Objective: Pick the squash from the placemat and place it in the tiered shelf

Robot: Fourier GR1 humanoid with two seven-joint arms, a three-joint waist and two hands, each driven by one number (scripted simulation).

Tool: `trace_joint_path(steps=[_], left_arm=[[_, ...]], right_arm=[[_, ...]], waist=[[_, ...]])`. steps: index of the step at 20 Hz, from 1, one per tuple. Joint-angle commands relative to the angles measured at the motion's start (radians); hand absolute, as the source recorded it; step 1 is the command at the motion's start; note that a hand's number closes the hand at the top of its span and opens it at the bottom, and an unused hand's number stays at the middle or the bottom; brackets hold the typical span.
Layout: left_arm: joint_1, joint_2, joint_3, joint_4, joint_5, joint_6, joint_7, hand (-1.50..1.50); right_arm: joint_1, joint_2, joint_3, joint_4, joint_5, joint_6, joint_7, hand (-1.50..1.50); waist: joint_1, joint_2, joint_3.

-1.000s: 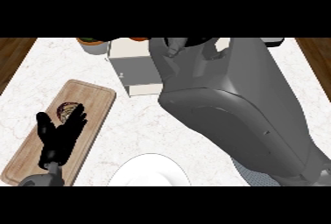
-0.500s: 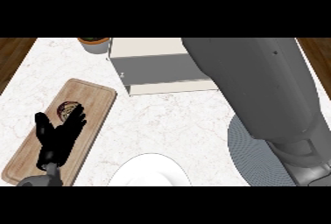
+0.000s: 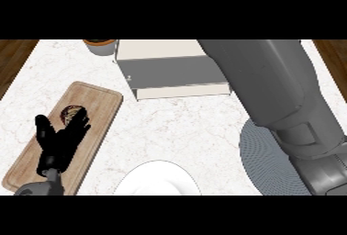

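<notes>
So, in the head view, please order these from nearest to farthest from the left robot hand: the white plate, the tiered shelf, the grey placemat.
Measured from the left robot hand, which rests open over the wooden board at the view's left:
1. White plate, at the lower centre, just right of the hand.
2. Tiered shelf, at the upper centre.
3. Grey placemat, at the right, partly hidden by the right forearm.

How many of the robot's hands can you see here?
1: the left hand, open over the wooden board at the left. The right hand is hidden beyond its grey arm.
</notes>
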Motion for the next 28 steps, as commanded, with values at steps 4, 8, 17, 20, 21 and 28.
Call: trace_joint_path(steps=[4,8,17,20,21,28], left_arm=[[0.006,-0.016,0.016,0.078,0.0,-0.019,-0.074,0.0],[0.005,0.013,0.015,-0.022,0.01,-0.023,0.024,0.0],[-0.016,-0.032,-0.005,0.055,-0.037,0.013,-0.015,0.0],[0.007,-0.048,0.0,0.075,-0.05,0.02,-0.088,0.0],[-0.008,-0.041,-0.015,0.043,-0.031,-0.003,-0.018,0.0],[-0.006,-0.044,-0.002,0.02,-0.026,0.007,-0.016,0.0]], right_arm=[[-0.008,0.047,-0.007,0.158,0.061,-0.12,-0.102,1.5],[-0.02,0.014,-0.044,0.215,0.054,-0.148,-0.21,1.5],[-0.062,0.027,-0.075,0.312,0.055,-0.143,-0.269,1.5],[-0.059,-0.001,-0.069,0.316,0.069,-0.109,-0.281,1.5],[-0.042,0.004,-0.14,0.317,0.02,-0.216,-0.284,1.5],[-0.072,0.014,-0.268,0.287,-0.086,-0.302,-0.265,-1.5]], waist=[[0.0,0.002,-0.002],[0.002,0.0,-0.001],[-0.004,0.0,-0.001],[-0.007,-0.001,-0.001],[-0.001,0.003,-0.001],[0.004,0.002,-0.001]])
